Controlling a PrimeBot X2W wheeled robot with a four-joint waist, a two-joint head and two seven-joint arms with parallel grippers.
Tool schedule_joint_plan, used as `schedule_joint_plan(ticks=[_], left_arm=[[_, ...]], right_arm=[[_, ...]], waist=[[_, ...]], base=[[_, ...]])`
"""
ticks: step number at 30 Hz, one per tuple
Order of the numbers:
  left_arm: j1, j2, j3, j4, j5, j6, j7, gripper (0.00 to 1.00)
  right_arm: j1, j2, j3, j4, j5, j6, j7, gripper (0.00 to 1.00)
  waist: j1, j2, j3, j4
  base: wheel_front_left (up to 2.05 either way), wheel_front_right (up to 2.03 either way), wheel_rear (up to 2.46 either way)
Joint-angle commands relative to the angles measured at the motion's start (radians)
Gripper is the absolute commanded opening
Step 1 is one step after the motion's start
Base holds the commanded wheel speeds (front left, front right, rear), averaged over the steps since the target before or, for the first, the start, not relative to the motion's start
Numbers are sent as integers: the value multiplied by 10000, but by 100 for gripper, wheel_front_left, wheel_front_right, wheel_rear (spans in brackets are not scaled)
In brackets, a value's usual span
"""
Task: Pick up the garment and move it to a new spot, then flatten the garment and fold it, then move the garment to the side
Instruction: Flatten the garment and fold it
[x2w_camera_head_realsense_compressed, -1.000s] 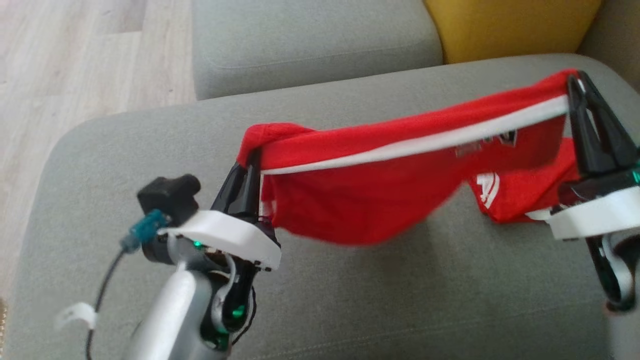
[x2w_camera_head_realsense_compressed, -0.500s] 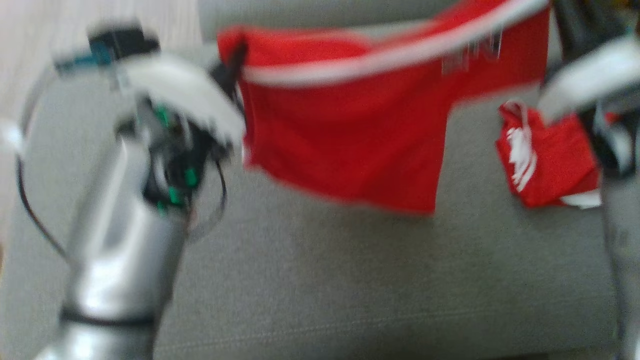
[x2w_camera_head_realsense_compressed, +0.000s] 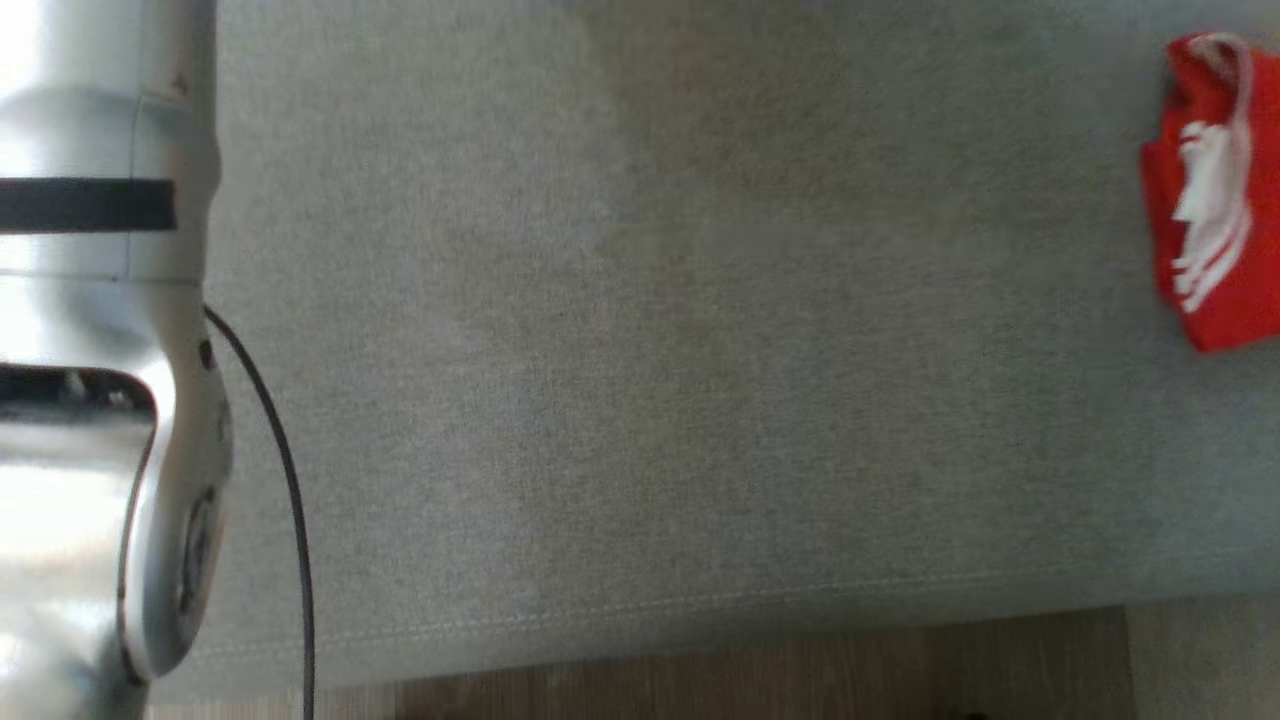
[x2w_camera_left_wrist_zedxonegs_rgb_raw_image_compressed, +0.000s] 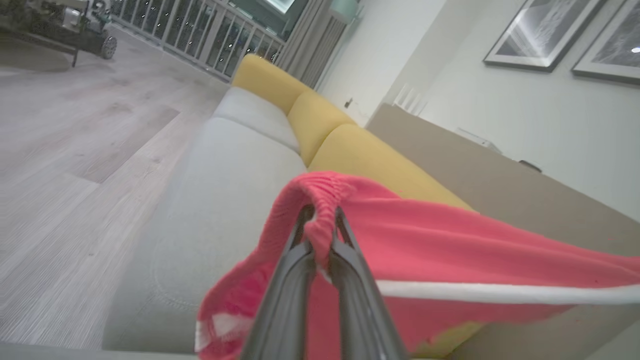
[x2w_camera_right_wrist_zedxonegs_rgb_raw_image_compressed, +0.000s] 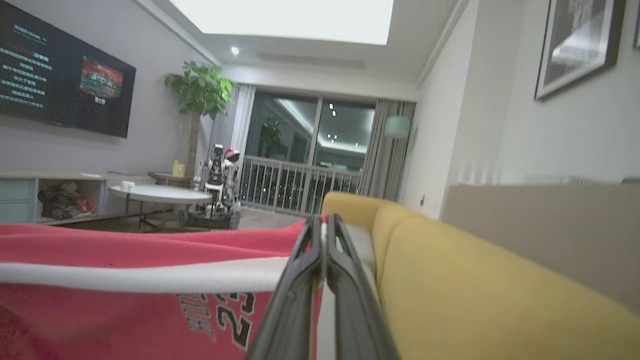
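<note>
Because the red garment (x2w_camera_left_wrist_zedxonegs_rgb_raw_image_compressed: 450, 255) is pinched at two well-separated points along its upper edge, it hangs stretched in the air instead of lying on the sofa. At the centre of the left wrist view, the left gripper (x2w_camera_left_wrist_zedxonegs_rgb_raw_image_compressed: 322, 222) has its fingers pressed together on a gathered, elastic-looking hem. At the centre of the right wrist view, the right gripper (x2w_camera_right_wrist_zedxonegs_rgb_raw_image_compressed: 323, 227) pinches the edge where a white stripe (x2w_camera_right_wrist_zedxonegs_rgb_raw_image_compressed: 150, 277) runs off toward the left of the frame, above printed numerals. Holding the cloth taut like this probably serves the carry to a new spot and lets it drop open, ready to be laid flat. The grey seat cushion (x2w_camera_head_realsense_compressed: 700, 350) spans the head view and looks like a plausible landing place. A red-and-white bundle (x2w_camera_head_realsense_compressed: 1215, 200) lies on it at the upper right edge; I cannot tell whether it belongs to the held garment. The left forearm (x2w_camera_head_realsense_compressed: 90, 300) and its cable (x2w_camera_head_realsense_compressed: 280, 470) run down the left edge of that view. Yellow back cushions (x2w_camera_left_wrist_zedxonegs_rgb_raw_image_compressed: 350, 150) sit in the upper middle of the left wrist view.
</note>
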Motion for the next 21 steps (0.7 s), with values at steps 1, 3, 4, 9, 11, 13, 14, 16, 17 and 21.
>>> schedule_joint_plan(ticks=[1, 3, 4, 9, 11, 13, 14, 16, 17, 21], left_arm=[[-100, 456, 202, 53, 119, -128, -255, 0], [-123, 414, 17, 704, 236, -460, -620, 0], [-52, 379, -80, 1028, 267, -608, -743, 0], [785, 192, -687, 2578, 420, -1193, -1101, 0], [1251, 136, -1044, 3071, 516, -1417, -1128, 0], [1768, 92, -1372, 3476, 593, -1556, -1192, 0], [2051, 74, -1556, 3647, 654, -1605, -1256, 0], [2630, 47, -1970, 3959, 827, -1673, -1385, 0], [2924, 38, -2217, 4093, 948, -1699, -1439, 0], [4000, 15, -2989, 4456, 1245, -1757, -1680, 0]], right_arm=[[-35, 267, -148, 43, -53, -7, -144, 0], [96, 391, -119, 704, -134, -7, -357, 0], [236, 433, -43, 1029, -169, -7, -427, 0], [1248, 594, 520, 2400, 2, -7, -659, 0], [1752, 612, 899, 2888, 124, -7, -695, 0], [2267, 583, 1270, 3425, 289, -7, -686, 0], [2528, 541, 1480, 3703, 363, -7, -659, 0], [3020, 464, 1817, 4178, 624, -7, -593, 0], [3251, 412, 1990, 4388, 744, -7, -530, 0], [4043, 194, 2774, 4958, 1216, -7, -171, 0]], waist=[[-3, 0, 410, 143], [-3, 0, 535, 226], [-3, 0, 587, 264], [-3, 0, 580, 452], [-3, 0, 453, 487], [-3, 0, 245, 514], [-3, 0, 103, 536], [-3, 0, -215, 574], [-3, 0, -390, 589], [-3, 0, -1053, 608]], base=[[0, 0, 0], [0, 0, 0], [0, 0, 0], [0, 0, 0], [0, 0, 0], [0, 0, 0], [0, 0, 0], [0, 0, 0], [0, 0, 0], [0, 0, 0]])
